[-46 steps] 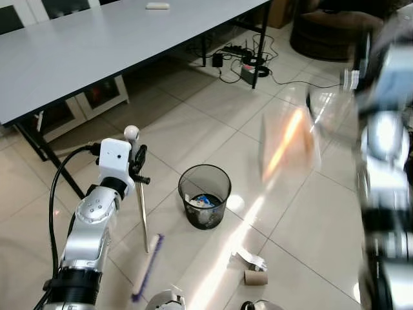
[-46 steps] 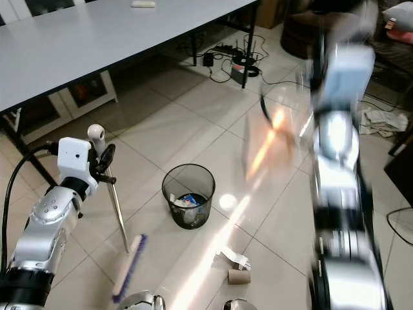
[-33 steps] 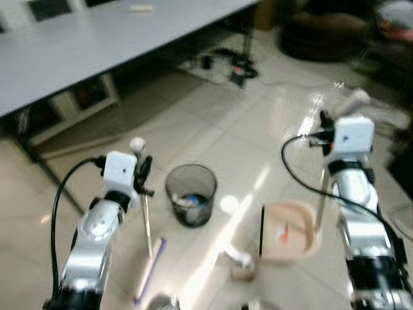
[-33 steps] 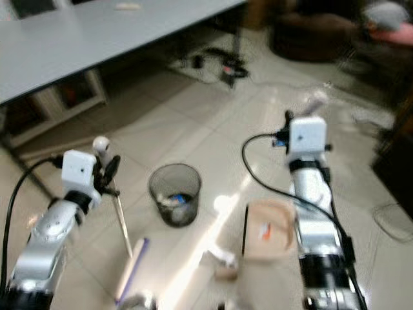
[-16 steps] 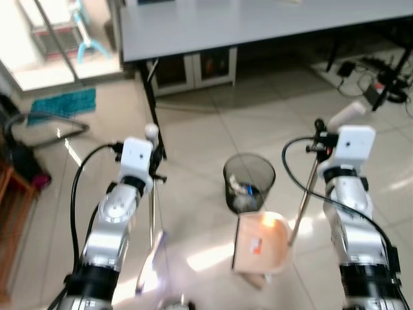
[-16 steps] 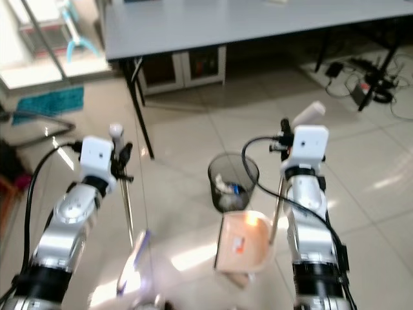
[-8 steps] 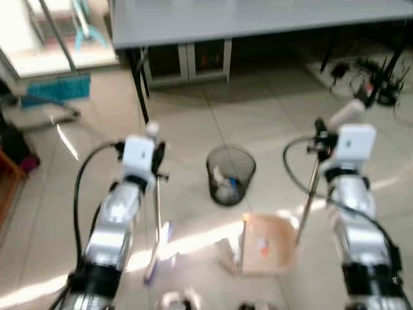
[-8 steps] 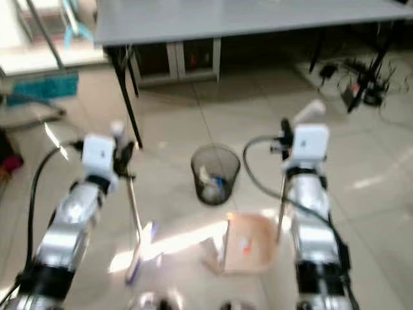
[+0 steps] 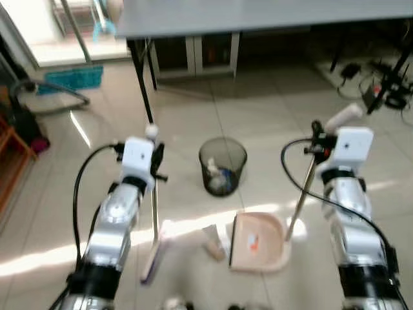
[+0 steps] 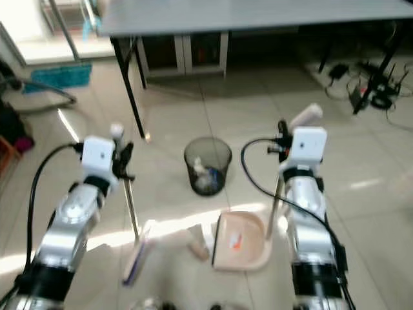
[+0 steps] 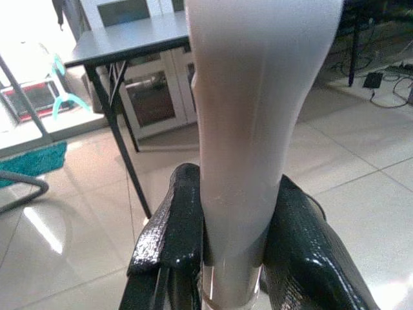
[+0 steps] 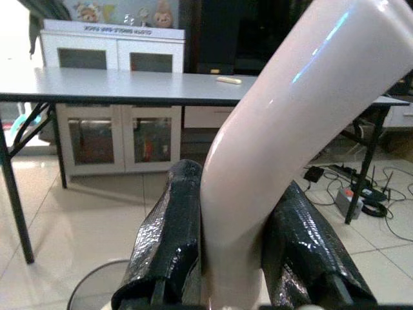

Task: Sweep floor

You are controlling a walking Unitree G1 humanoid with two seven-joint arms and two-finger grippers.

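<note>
Your right hand [image 12: 226, 271] has set the dustpan [image 9: 258, 242] down beside the litter [image 9: 215, 240] — left hand [image 11: 235, 258] grips the broom [image 9: 155, 223], ready to sweep.

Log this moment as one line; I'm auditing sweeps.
left gripper: shut on broom | right gripper: shut on dustpan, on floor | debris: between them | bin: beyond

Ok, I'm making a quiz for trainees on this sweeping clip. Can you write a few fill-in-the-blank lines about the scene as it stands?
1. The left gripper is shut on the handle of the ____.
2. The right gripper holds the handle of the ____.
3. The black mesh bin stands on the floor in front of the ____.
4. The cardboard tube lies between the brush and the ____.

Missing words: broom; dustpan; table; dustpan
</note>
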